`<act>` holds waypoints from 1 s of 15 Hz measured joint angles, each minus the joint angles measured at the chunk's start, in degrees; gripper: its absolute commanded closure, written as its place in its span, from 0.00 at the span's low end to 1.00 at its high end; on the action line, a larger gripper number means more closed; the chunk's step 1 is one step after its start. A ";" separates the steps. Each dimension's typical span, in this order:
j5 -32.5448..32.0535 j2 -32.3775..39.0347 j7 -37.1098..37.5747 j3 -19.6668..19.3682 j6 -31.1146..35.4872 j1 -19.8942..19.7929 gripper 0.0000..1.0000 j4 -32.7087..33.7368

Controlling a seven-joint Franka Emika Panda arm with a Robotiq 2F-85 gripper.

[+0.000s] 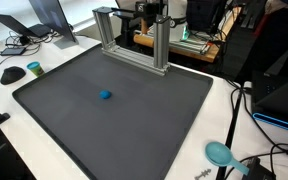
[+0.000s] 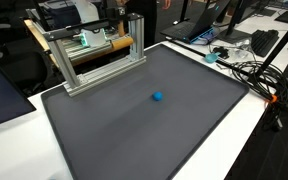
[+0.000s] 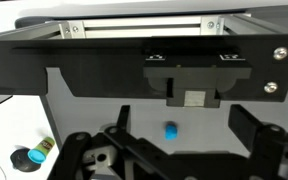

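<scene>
Lying at far left of the wrist view, one green and teal tub (image 3: 28, 157) sits off the single grey mat (image 1: 134, 120); at centre, one small blue block (image 3: 170, 130) rests mid-mat between the gripper's (image 3: 175, 122) spread, empty fingers. Approach seems in hand; next calls for a square descent before closing. One aluminium frame (image 1: 134, 57) stands behind.

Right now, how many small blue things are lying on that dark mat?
1. The small blue object lies alone near the middle of the dark mat. A larger teal round thing sits off the mat on the white table. Little of the mat is hidden.
</scene>
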 measured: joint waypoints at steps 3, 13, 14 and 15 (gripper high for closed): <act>0.15 0.92 -0.32 -1.05 0.00 0.49 0.00 0.00; 0.06 0.98 -0.28 -0.91 -0.12 0.61 0.00 -0.89; 0.06 1.01 -0.28 -0.91 -0.12 0.72 0.00 -0.95; 0.07 1.03 -0.28 -0.91 -0.12 0.89 0.00 -0.98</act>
